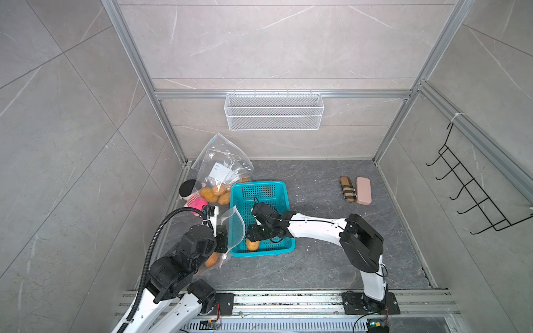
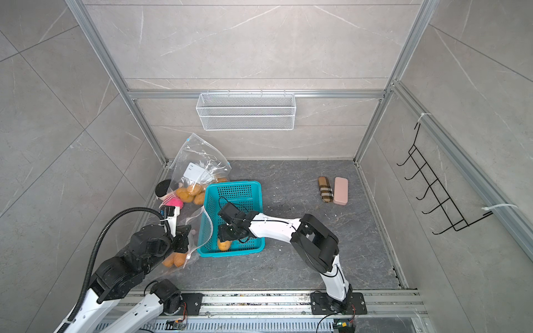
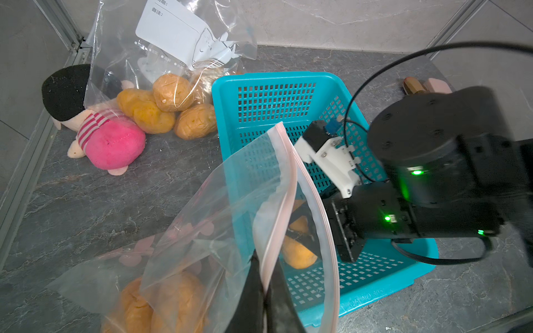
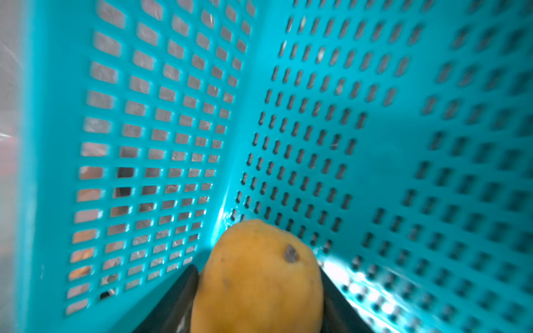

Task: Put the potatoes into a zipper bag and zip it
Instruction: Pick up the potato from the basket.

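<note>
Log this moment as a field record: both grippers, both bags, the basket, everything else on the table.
left gripper: shut on the rim of the zipper bag, mouth gaping
bagged potatoes: at least two, low in the zipper bag
right gripper: inside the teal basket, closed on the basket potato
basket potato: only one seen there
second bag: back left corner, more potatoes at its bottom
plush doll: beside the second bag
cases: two, side by side, far right

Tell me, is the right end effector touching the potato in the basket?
Touching. In the right wrist view, both black fingers of the right end effector press against the potato, one on either side, inside the basket.
</note>
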{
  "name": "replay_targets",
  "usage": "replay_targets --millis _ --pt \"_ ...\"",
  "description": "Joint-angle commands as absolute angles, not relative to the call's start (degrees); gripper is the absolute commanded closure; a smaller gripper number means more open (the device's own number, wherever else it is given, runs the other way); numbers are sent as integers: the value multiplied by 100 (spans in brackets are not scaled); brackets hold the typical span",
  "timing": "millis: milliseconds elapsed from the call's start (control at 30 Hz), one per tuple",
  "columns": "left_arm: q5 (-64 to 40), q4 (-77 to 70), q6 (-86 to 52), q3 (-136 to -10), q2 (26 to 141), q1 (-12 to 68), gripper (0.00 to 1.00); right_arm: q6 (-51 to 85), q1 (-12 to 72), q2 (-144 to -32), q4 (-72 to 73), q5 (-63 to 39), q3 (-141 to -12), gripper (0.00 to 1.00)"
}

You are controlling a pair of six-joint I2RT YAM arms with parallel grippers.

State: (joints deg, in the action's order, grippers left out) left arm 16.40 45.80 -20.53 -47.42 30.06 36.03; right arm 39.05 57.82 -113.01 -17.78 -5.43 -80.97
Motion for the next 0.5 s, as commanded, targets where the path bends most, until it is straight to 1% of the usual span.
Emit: replay_targets --millis 0,200,467 --pt "1685 4525 -1989 -4720 2944 3605 100 3520 5792 -10572 -1732 199 -7796 42" --pt "1620 4544 -1995 -4685 2953 3599 100 3270 5774 -9605 -1777 1026 -7201 42" --pt "1513 4540 -2011 -4667 2930 3601 100 2730 5774 -8130 -1260 1554 -6365 42"
